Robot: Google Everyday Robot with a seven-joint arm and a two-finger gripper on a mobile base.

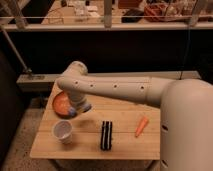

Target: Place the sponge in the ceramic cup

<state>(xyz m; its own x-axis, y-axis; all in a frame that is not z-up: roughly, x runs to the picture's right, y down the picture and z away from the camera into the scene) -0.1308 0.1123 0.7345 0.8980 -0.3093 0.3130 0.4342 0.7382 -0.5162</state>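
Currently: my hand (78,109) over counter (125,150), above right edge of orange bowl, beside ceramic cup (63,132); fingers pinching sponge (73,111). Risks: release off-centre, sponge perches on rim or falls in bowl; low pass tips cup.

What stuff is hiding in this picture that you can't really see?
All in the camera view:
- Sponge: just a white bit shows at the gripper near the ceramic cup; the arm hides the rest.
- Orange bowl: right side covered by the gripper.
- Table: right corner hidden behind the robot's body.
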